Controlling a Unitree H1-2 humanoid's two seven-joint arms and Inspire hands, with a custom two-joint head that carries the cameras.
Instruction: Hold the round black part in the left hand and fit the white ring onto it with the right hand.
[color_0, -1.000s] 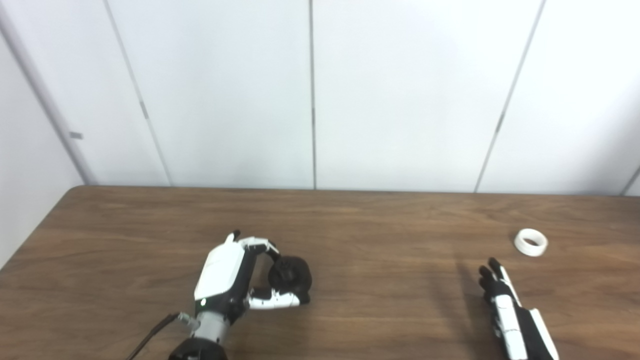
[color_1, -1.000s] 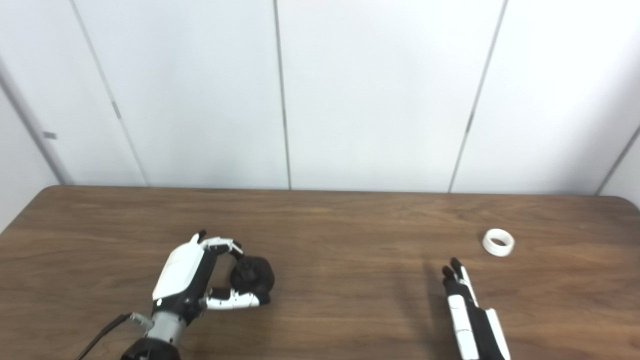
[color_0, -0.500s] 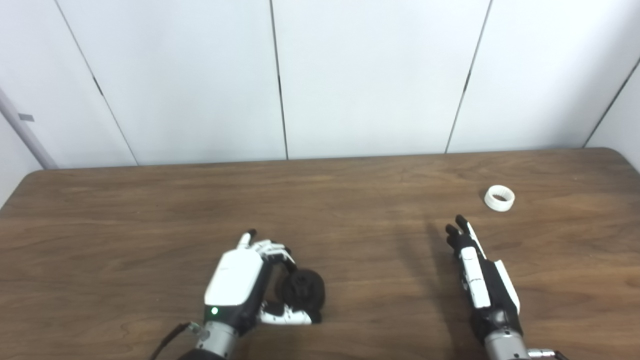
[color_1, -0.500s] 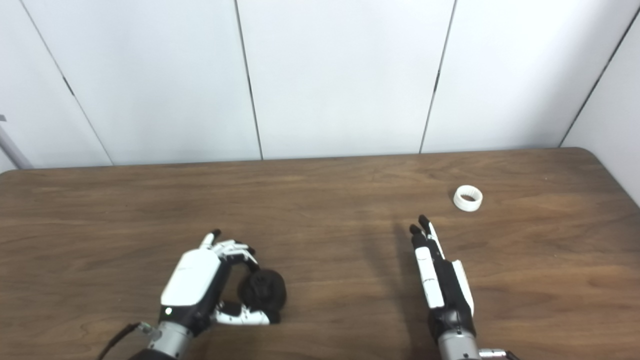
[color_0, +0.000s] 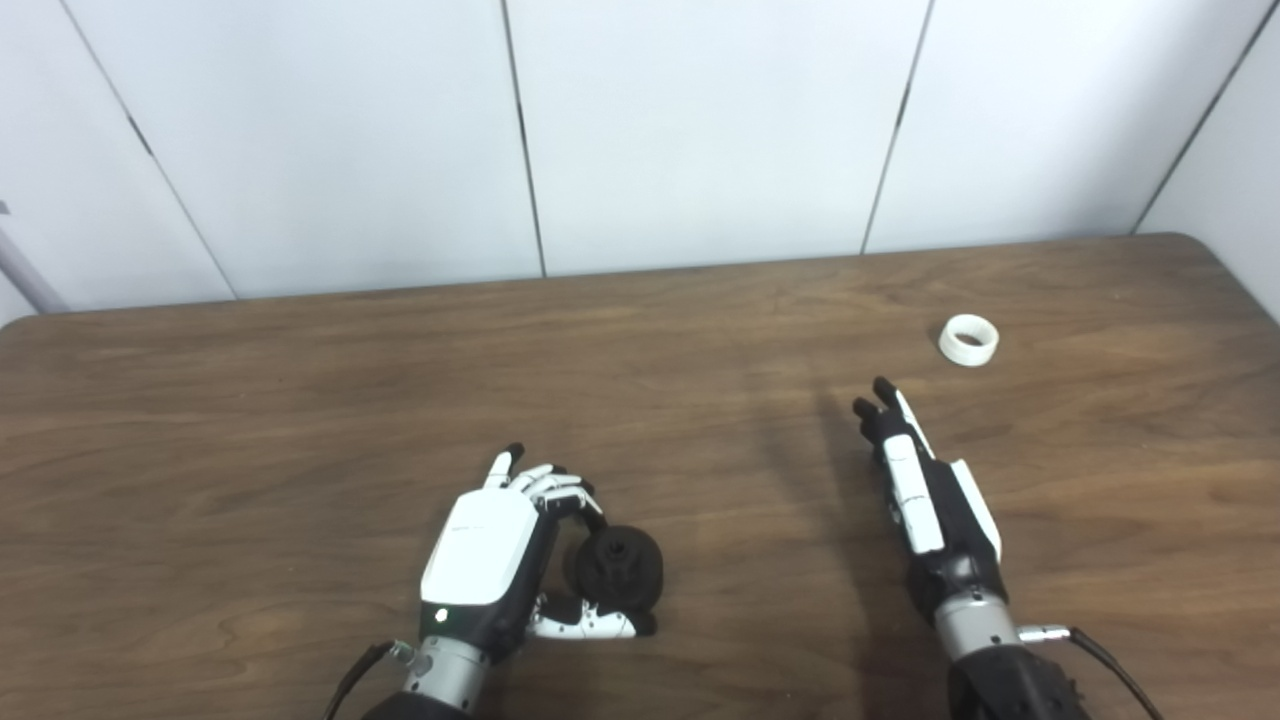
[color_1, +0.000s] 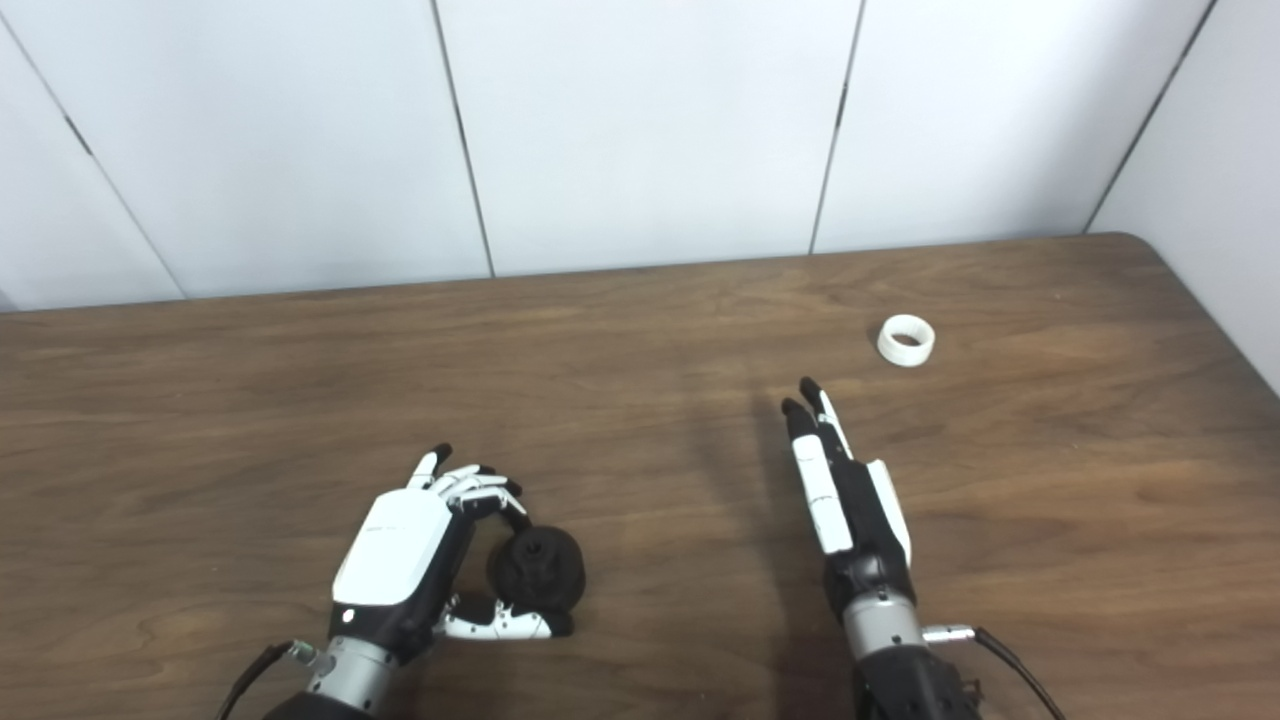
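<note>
Left hand (color_0: 488, 552) low over the wooden table (color_0: 250, 420), fingers (color_0: 545, 487) curled over the top of the round black part (color_0: 618, 570) and thumb tucked along its near side, so cupping it. Part's underside hidden by the thumb; cannot tell whether sitting on the wood or lifted clear. Central hub on the part just visible, finer detail too dark to read. Wrist and cable cut off at the bottom edge. Over on the other side, right hand (color_0: 930, 480) stretched flat and edge-on, fingers straight and pressed close together, holding nothing, dark fingertips aimed away from the robot. Palm side turned out of sight, forearm cut by the frame. White ring (color_0: 968, 340) lying alone on the table beyond those fingertips and a little to their right, near but apart from them, well away from the left hand. Toothing on the ring too small to confirm.
</note>
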